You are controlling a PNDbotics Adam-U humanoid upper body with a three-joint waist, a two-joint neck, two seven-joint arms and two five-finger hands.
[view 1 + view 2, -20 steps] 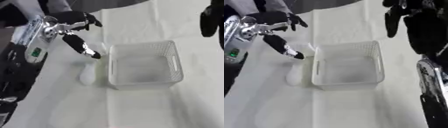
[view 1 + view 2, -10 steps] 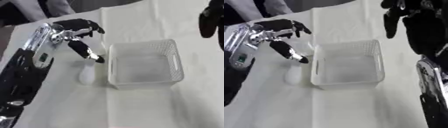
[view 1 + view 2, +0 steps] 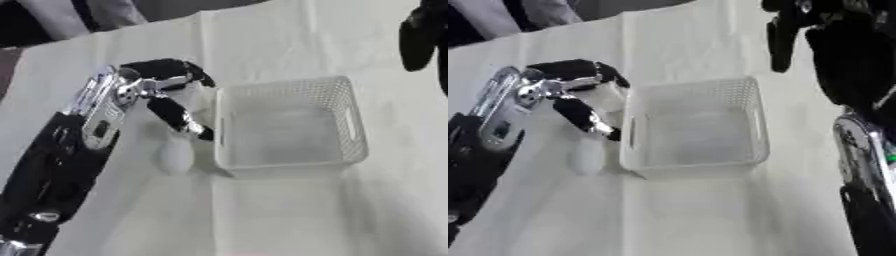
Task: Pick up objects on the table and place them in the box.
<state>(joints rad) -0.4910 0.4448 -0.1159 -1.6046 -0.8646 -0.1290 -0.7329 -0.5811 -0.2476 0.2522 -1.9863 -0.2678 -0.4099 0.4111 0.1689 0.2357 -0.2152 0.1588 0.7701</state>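
Bench (image 3: pixel 289 215): covered in a pale cloth with creases, lying slightly askew in both views.

Box (image 3: pixel 289 122): a white perforated plastic basket, upright, open side up, nothing visible inside it. Judged light and fairly stiff; likely to slide on the cloth if knocked.

Left robot hand (image 3: pixel 171 95): hangs just left of the box's left wall, above the object. Fingers are partly curled and spread, thumb angled down toward the object; it holds nothing. Whether the thumb tip touches the object cannot be told.

Right robot hand (image 3: pixel 798 25): raised at the upper right, beyond the box's far right corner, fingers hanging relaxed, holding nothing.

Object (image 3: pixel 175 156): a small white elongated item, rounded and wider at its near end, lying on the cloth just beside the box's left wall near its front corner. Its make cannot be identified. Long axis runs roughly away from the robot, parallel to the box wall; the narrower end points toward the far side.

Handling judgement: it appears light and smooth, possibly slippery and prone to rolling. Best taken across the narrow width at mid-length, fingers on the open left side, since the box wall crowds the right
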